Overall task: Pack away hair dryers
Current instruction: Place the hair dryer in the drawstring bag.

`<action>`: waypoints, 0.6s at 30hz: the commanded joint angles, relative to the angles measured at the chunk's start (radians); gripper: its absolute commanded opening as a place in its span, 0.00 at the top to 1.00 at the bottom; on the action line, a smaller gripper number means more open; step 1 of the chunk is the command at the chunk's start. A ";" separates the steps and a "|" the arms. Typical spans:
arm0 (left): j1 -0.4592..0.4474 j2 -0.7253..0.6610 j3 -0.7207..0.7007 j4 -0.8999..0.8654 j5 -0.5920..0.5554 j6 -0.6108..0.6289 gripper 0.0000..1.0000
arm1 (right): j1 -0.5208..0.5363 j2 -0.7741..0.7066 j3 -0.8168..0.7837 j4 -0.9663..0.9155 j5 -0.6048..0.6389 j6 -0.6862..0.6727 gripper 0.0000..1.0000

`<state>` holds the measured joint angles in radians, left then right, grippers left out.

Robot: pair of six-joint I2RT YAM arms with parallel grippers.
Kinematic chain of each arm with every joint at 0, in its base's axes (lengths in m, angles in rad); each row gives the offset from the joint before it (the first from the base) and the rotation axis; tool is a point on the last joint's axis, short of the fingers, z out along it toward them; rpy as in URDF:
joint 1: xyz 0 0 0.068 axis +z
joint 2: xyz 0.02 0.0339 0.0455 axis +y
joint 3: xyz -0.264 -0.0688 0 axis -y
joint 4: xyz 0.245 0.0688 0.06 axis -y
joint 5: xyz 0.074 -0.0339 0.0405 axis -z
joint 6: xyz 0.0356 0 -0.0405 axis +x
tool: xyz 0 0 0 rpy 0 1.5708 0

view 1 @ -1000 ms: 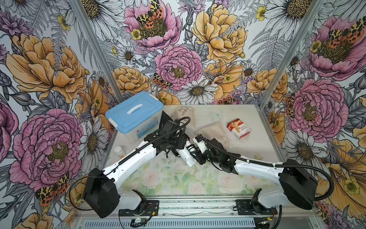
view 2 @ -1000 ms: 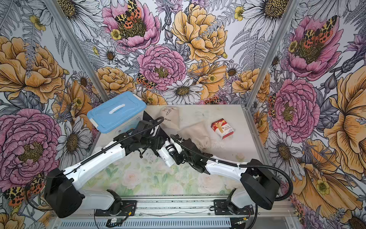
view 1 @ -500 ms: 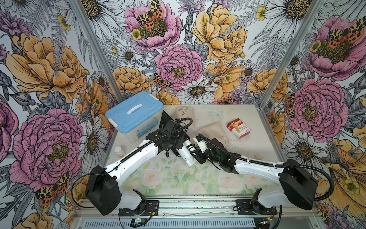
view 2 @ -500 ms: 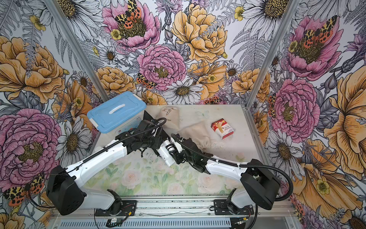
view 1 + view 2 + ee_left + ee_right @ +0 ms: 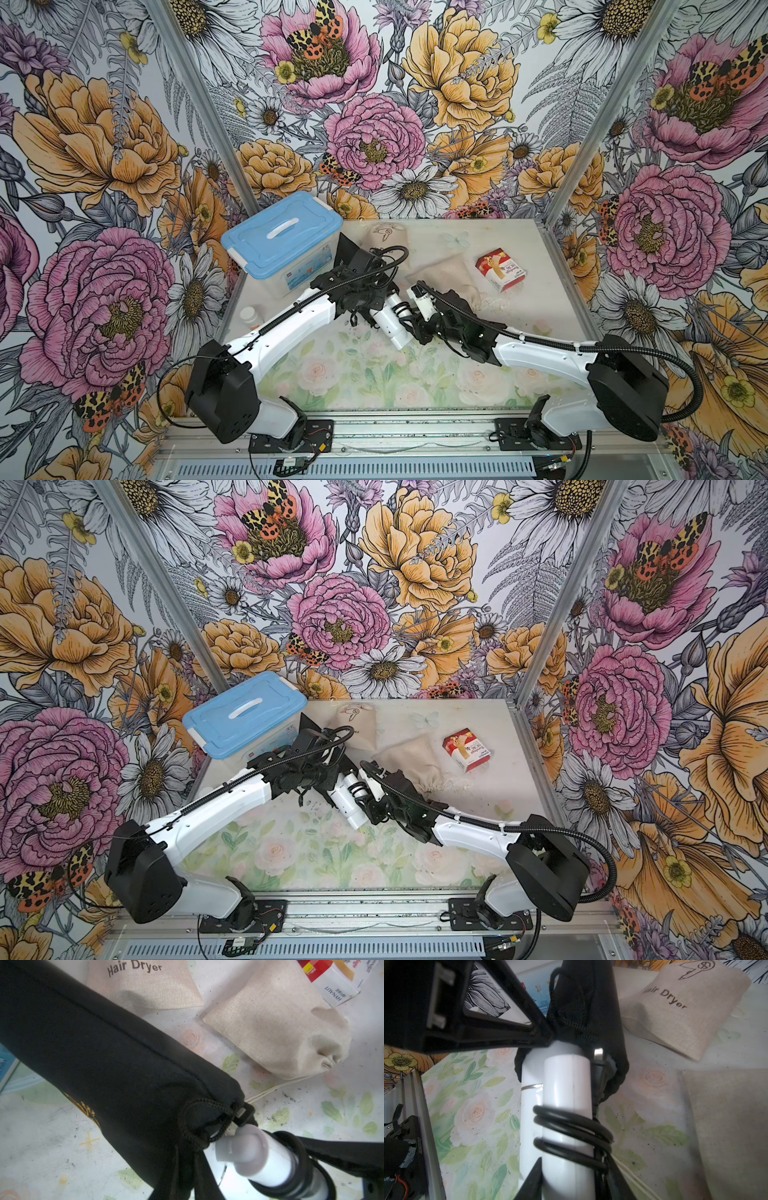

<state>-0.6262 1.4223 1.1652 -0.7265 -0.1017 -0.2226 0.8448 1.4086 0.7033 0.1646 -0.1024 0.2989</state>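
Left gripper (image 5: 375, 309) is still shut on the black pouch (image 5: 116, 1059) mouth! Right gripper (image 5: 571, 1180) clamps the white hair dryer (image 5: 566, 1088), tip barely inside, ready to push

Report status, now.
Left gripper shut on black pouch mouth. Right gripper shut on white dryer, end just inside pouch mouth. Plug sits at pouch rim, may snag.

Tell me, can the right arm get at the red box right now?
Probably not yet: the right gripper is shut on the white hair dryer, whose tip sits inside the black pouch. The red box itself lies uncovered.
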 commanded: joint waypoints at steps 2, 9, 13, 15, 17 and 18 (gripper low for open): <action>-0.010 0.019 0.046 0.002 -0.015 0.007 0.97 | 0.002 -0.033 0.012 0.106 -0.011 0.016 0.94; -0.011 0.010 0.085 0.001 -0.003 0.004 1.00 | 0.003 -0.022 0.013 0.111 -0.012 0.018 0.95; -0.009 0.005 0.108 0.002 0.024 -0.001 1.00 | 0.002 -0.018 0.018 0.111 -0.016 0.016 0.95; -0.008 0.011 0.118 0.003 0.028 -0.003 1.00 | 0.003 -0.020 0.019 0.111 -0.018 0.017 0.94; -0.006 0.023 0.127 0.002 0.031 -0.004 1.00 | 0.003 -0.023 0.018 0.107 -0.018 0.013 0.94; -0.002 0.031 0.130 0.002 0.035 -0.006 1.00 | 0.004 -0.025 0.018 0.106 -0.017 0.013 0.95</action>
<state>-0.6327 1.4380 1.2652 -0.7338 -0.0917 -0.2279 0.8448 1.4086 0.7029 0.1703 -0.1066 0.2993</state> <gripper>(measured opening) 0.054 0.384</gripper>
